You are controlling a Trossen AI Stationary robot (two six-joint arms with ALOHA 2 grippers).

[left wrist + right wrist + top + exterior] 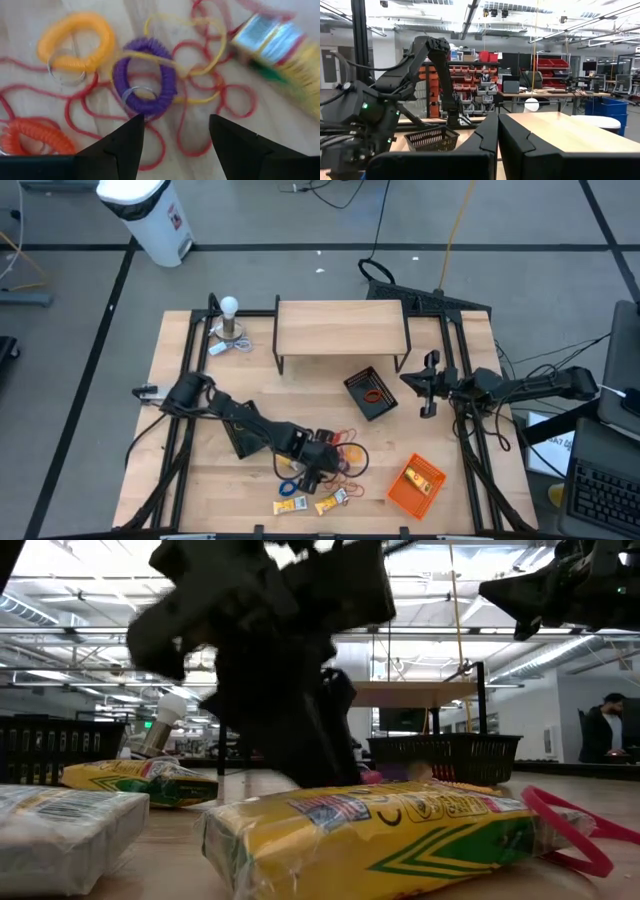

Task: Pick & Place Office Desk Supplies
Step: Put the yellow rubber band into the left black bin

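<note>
My left pincer (172, 137) hangs spread apart over the purple coil loop (144, 75) among red rubber bands (200, 95); right pincer (498, 137) pressed together, parked above the worktop (200, 470).

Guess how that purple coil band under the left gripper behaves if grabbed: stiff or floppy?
The purple coil band is spiral cord with a metal ring, so probably springy and light. A yellow rubber band and red loops cross it, so they may drag along. The open left gripper hovers over it.
</note>
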